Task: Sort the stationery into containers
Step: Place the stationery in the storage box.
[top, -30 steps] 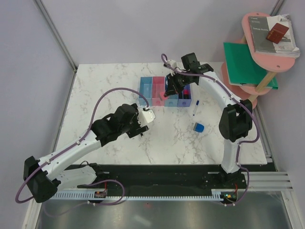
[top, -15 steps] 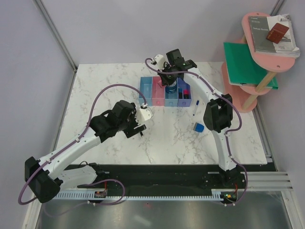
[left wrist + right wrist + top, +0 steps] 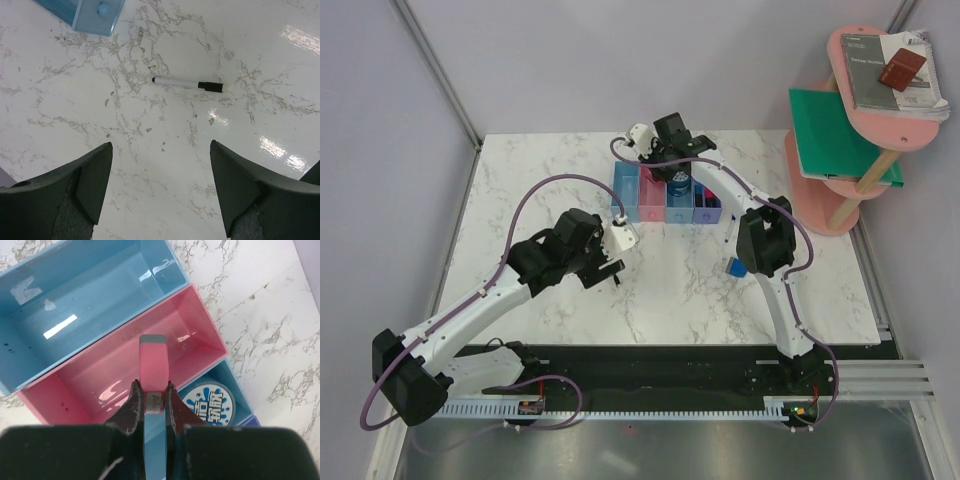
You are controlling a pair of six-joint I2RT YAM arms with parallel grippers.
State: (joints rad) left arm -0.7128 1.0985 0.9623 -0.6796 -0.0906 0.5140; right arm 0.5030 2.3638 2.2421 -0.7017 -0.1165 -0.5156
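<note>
**Top external view.** Two arms work over one white marble-patterned table point(image 3: 540, 190). One row of four joined rectangular plastic bins point(image 3: 638, 206) runs light blue, pink, light blue, purple-blue. The right gripper point(image 3: 672, 183) hangs over the row; the left gripper point(image 3: 612, 268) is near its left end. One blue block point(image 3: 735, 267) lies on the table.

**Left wrist view.** The left gripper point(image 3: 160, 147) is spread wide and holds nothing. One thin white-barrelled pen point(image 3: 187, 84) with a dark end lies flat on the marble.

**Right wrist view.** The right gripper point(image 3: 152, 400) is clenched on one pink, grey-tipped eraser point(image 3: 152, 362), which is above the glossy, bare pink bin point(image 3: 100, 372). One round blue-labelled item point(image 3: 208, 402) sits in the next bin.
</note>
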